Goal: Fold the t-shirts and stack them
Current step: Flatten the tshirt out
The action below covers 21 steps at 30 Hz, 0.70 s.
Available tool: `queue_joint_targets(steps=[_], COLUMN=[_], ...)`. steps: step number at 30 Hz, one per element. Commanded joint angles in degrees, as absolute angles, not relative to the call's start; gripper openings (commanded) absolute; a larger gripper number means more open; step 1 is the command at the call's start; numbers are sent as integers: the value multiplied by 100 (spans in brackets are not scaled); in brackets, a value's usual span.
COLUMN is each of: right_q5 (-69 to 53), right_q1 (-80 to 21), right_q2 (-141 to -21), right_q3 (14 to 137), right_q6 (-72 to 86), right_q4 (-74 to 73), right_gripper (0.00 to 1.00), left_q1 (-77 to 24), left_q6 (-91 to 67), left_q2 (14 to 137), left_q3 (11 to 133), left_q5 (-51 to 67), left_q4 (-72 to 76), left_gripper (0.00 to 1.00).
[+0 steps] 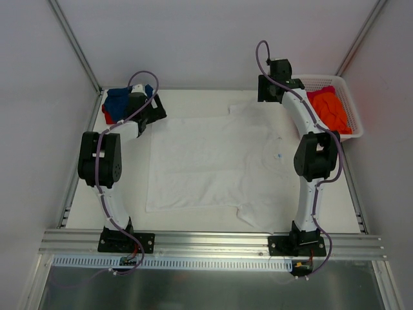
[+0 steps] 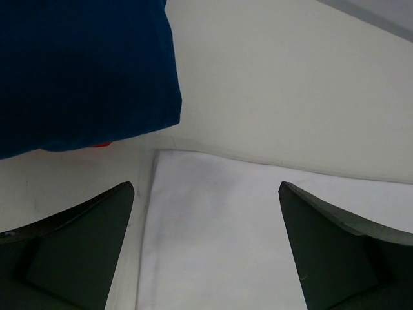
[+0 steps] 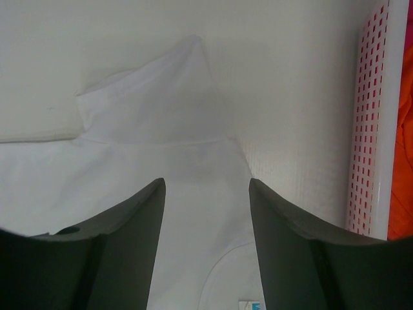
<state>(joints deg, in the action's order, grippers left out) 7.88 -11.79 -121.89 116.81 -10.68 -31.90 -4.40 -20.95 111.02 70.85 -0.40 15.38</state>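
Top external view: large white short-sleeved cloth t-shirt [image 1: 206,161] spread flat mid-table, long axis running left to right, hem at the left, collar and both sleeves at the right. Far hem corner directly under the left gripper [image 2: 206,187]; far sleeve [image 3: 174,103] just ahead of the right gripper [image 3: 206,187]. Each arm nearest its own end of the far edge, so both ends within reach at once.

Left jaws spread fully wide above the corner, gripping nothing. Right jaws parted to a middling gap over the shoulder cloth, nothing pinched between them. Probable next step, as a judgement only: lowering both onto the far edge and drawing it toward the near edge for a lengthwise fold.

Further out: folded dark blue cloth tee [image 1: 119,100] at the far-left table corner, just beside the left gripper, with a red cloth tee [image 1: 107,117] peeking out beneath. Close enough to snag should the left jaws drift left. White plastic lattice basket [image 3: 371,129] at the far right, holding a bunched bright orange cloth tee [image 1: 330,110]; basket wall near the sleeve tip yet apart from it. Pale tabletop [image 1: 116,194] underneath everything.
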Motion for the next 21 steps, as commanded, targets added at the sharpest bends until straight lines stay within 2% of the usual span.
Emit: queue_joint_targets(steps=[1, 6, 14, 21], right_q5=[659, 624, 264, 132], right_q1=[-1099, -1090, -914, -809], right_q2=[-12173, -12357, -12691, -12735], right_q3=[11831, 12014, 12243, 12252], right_q6=[-941, -958, -800, -739], right_q4=[-3208, -3225, -3243, -3217], right_gripper=[58, 59, 59, 59], left_q1=[-448, -404, -281, -237], left_q6=[-2013, -2013, -2171, -2417], left_q2=[11039, 11135, 11540, 11804], left_q3=[7269, 7470, 8085, 8446], left_q5=[149, 176, 290, 378], left_q4=[1749, 1601, 1257, 844], left_gripper=[97, 97, 88, 87])
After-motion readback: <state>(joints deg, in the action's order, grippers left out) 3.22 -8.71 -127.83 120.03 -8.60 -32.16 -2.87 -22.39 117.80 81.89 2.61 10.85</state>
